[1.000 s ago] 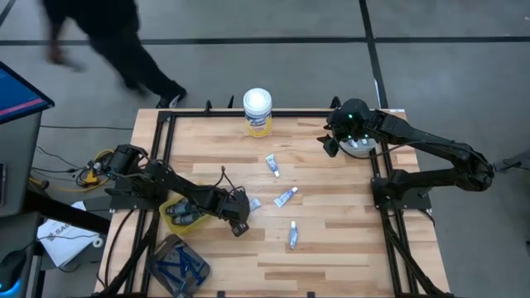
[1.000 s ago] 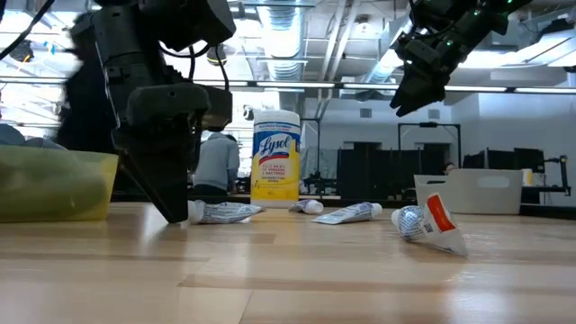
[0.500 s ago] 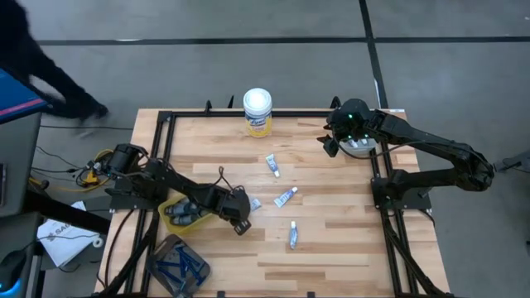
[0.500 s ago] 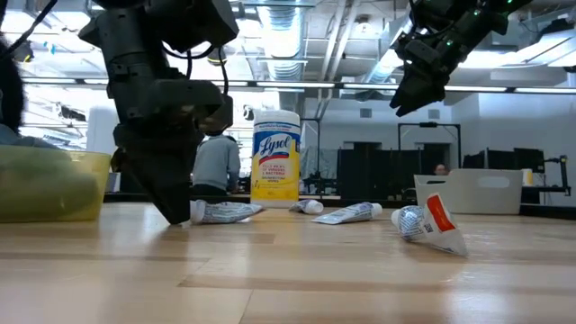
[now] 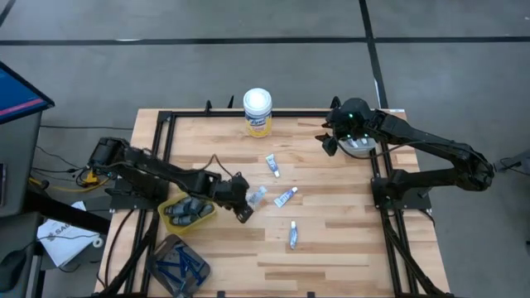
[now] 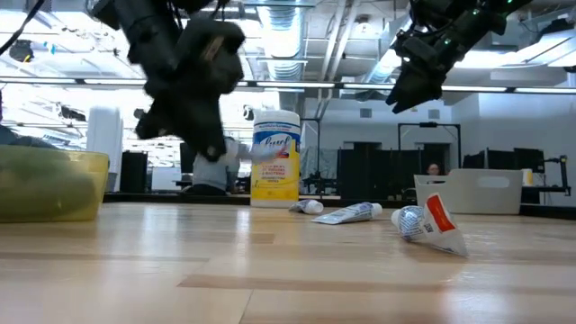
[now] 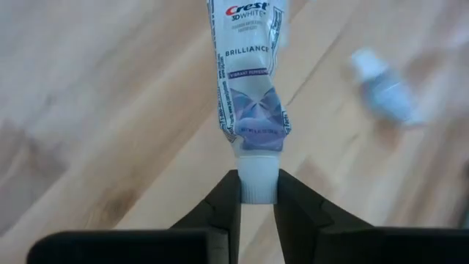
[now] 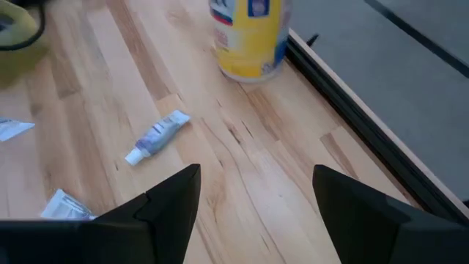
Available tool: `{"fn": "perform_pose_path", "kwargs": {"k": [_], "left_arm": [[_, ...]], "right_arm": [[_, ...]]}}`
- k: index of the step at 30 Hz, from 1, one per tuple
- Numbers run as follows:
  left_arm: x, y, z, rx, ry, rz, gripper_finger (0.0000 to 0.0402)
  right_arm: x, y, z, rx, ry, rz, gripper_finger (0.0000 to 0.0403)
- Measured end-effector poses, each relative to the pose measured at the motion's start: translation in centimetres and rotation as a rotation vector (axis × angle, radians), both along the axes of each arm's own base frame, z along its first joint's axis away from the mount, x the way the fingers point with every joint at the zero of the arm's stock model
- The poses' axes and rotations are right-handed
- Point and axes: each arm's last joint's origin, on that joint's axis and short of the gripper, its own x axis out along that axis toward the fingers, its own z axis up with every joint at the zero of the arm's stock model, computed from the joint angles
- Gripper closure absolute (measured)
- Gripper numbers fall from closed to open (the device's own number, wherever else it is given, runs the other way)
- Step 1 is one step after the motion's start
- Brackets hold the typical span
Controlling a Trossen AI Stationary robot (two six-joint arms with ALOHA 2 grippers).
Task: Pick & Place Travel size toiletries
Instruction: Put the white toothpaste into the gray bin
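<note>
**Tube lifted off the desk**

A white tube hangs cap-first in the left hand, pinched tight and raised above the wooden desk beside a yellow bin. Three more tubes lie mid-desk, a canister stands at the far edge. The right hand hovers wide open near the far right corner. Office room behind.

The bench is pale planked wood with a smooth satin finish. The toothpaste tube held above it looks like glossy, crinkled plastic with a white matt cap. The left gripper fingers are matt black. Beside the wipes canister, glossy yellow-labelled plastic, runs black metal framing.
</note>
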Motion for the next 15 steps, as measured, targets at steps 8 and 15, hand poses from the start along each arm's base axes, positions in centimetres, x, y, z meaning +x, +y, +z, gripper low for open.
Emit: {"fn": "perform_pose_path", "kwargs": {"k": [8, 15], "left_arm": [[-0.2, 3.1, 6.1, -0.055, -0.347, 0.01, 0.035], [-0.8, 5.1, 9.6, -0.213, -0.559, -0.106, 0.0349]], "right_arm": [[1.3, 1.0, 1.0, -0.014, -0.159, 0.297, 0.0148], [3.3, 3.4, 2.6, -0.232, -0.294, 0.542, 0.0148]]}}
